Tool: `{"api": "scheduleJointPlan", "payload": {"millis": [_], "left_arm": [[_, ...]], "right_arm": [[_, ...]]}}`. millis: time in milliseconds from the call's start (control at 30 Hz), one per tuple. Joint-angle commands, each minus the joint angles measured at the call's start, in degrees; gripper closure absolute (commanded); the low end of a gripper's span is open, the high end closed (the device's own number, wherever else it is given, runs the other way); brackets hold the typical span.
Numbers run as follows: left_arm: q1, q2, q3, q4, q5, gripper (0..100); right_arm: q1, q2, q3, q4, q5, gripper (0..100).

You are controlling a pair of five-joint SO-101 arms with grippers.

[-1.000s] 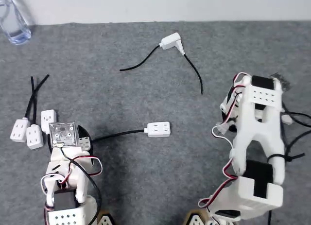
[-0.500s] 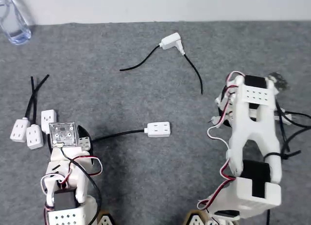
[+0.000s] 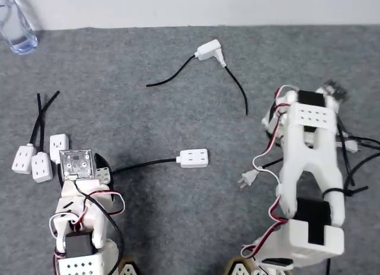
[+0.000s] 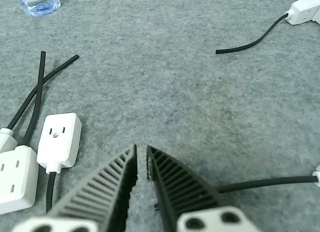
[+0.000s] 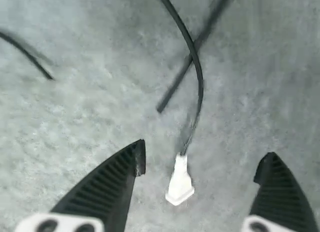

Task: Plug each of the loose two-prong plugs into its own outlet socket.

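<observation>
My right gripper (image 5: 205,152) is open wide above the grey carpet. A white two-prong plug (image 5: 179,185) on a black cable lies on the carpet between its fingers, untouched. In the high view a loose plug (image 3: 246,179) lies just left of the right arm (image 3: 309,150). My left gripper (image 4: 141,163) is shut on nothing, low over the carpet. Beside it lie three white outlet sockets (image 3: 58,147) (image 3: 41,166) (image 3: 24,158); the nearest socket (image 4: 60,141) shows beside the left fingers. Another socket (image 3: 193,158) lies mid-table on a black cable.
A white socket with black cables (image 3: 209,50) lies at the far middle. A clear glass (image 3: 18,31) stands at the far left corner. Loose cables and a further plug (image 3: 350,145) lie to the right of the right arm.
The right arm has shifted a little, and a two-prong plug has slid out from under it toward the front, now lying at the arm's left.
</observation>
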State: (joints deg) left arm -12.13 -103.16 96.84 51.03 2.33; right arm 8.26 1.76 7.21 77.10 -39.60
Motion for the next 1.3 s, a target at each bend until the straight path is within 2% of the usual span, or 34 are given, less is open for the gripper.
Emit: {"api": "scheduleJointPlan", "payload": {"millis": [0, 133, 167, 200, 333, 433, 567, 633, 700, 767, 933, 1067, 1267], "left_arm": [[0.1, -0.8, -0.4, 0.2, -0.4, 97], [0.1, -0.8, -0.4, 0.2, -0.5, 97], [0.1, -0.8, -0.4, 0.2, -0.5, 97], [0.1, -0.8, -0.4, 0.1, -0.5, 97], [0.1, -0.8, -0.4, 0.1, -0.5, 97], [0.1, -0.8, -0.4, 0.2, -0.5, 97], [0.1, -0.8, -0.4, 0.2, -0.5, 97], [0.1, -0.8, -0.4, 0.2, -0.5, 97], [0.1, -0.8, -0.4, 0.2, -0.5, 97], [0.1, -0.8, -0.4, 0.2, -0.5, 97], [0.1, -0.8, -0.4, 0.2, -2.7, 97], [0.1, -0.8, -0.4, 0.2, -4.0, 97], [0.1, -0.8, -0.4, 0.2, -4.0, 97]], "right_arm": [[3.1, -4.1, -7.4, 1.7, 25.8, 71.9], [5.0, -5.7, -11.3, 10.9, 75.6, 76.4], [5.4, -5.7, -11.7, 12.7, 84.0, 77.1], [6.0, -5.7, -11.9, 13.6, 88.1, 77.9], [7.8, -5.6, -11.5, 12.2, 87.6, 80.3], [8.0, -6.0, -11.4, 12.4, 94.6, 80.4], [7.8, -5.7, -11.4, 14.3, 113.7, 80.4], [7.3, -5.6, -11.4, 17.3, 125.1, 80.4], [6.2, -5.6, -11.1, 21.8, 133.4, 80.4], [3.5, -5.6, -10.1, 25.2, 138.0, 80.4], [-4.4, -5.6, -4.1, 24.1, 138.6, 80.4], [-8.9, -5.6, 4.0, 19.0, 138.7, 80.4], [-10.3, -5.5, 14.0, 9.0, 140.2, 80.5]]}}
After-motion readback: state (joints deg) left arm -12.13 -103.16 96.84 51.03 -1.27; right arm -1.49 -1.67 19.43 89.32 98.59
